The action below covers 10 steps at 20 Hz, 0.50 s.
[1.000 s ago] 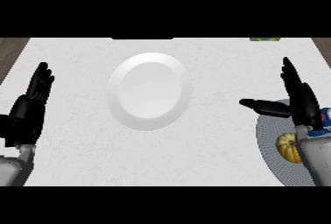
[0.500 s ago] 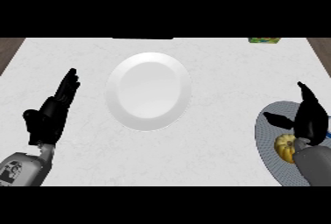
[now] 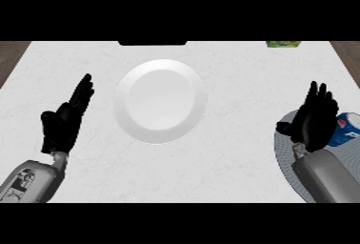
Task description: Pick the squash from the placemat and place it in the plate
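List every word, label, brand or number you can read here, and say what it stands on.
None can be read.
Blue can on the placemat: red and white marking, too blurred to read.
Left forearm: dark marking, too small to read.
Green and yellow item at the counter's far edge: print too small to read.

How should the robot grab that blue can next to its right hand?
The blue can shows its long rounded side on the grey placemat, so gripping round its curved middle probably works best, coming down from above with the open right hand beside it.
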Motion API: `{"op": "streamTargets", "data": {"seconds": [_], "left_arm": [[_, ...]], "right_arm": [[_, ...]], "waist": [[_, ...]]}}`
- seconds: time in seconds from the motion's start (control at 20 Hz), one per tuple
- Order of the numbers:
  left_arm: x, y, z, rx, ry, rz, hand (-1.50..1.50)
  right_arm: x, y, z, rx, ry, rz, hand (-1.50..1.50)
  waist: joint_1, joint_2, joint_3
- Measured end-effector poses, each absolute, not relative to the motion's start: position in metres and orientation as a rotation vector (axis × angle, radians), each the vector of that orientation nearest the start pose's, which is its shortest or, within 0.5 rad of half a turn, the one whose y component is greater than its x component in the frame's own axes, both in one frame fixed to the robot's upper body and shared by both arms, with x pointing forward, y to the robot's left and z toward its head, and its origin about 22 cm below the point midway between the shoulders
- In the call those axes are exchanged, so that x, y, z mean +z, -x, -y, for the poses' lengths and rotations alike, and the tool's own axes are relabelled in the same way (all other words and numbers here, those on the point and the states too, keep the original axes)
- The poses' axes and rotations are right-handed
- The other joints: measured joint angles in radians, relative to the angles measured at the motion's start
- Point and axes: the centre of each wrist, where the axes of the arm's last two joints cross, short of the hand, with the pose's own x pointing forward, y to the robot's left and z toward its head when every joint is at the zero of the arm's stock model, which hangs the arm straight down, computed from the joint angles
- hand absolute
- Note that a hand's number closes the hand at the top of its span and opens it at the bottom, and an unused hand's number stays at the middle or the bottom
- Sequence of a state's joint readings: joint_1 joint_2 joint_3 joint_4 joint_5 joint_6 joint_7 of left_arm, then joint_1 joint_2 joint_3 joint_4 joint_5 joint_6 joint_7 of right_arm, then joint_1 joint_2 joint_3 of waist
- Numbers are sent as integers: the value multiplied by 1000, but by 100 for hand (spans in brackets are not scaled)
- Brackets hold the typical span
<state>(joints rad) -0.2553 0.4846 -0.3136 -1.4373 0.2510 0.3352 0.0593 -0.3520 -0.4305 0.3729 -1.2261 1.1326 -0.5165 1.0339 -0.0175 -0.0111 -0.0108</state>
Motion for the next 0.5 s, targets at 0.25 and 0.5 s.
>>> {"op": "streamTargets", "data": {"seconds": [0.25,0.5], "left_arm": [[40,-292,-260,-210,-241,1553,0],[40,-292,-261,-213,-234,1548,0]], "right_arm": [[30,-322,220,485,1574,779,-150],[45,-332,207,504,1502,628,-150]], "waist": [[-1,0,2],[-1,-1,4]]}}
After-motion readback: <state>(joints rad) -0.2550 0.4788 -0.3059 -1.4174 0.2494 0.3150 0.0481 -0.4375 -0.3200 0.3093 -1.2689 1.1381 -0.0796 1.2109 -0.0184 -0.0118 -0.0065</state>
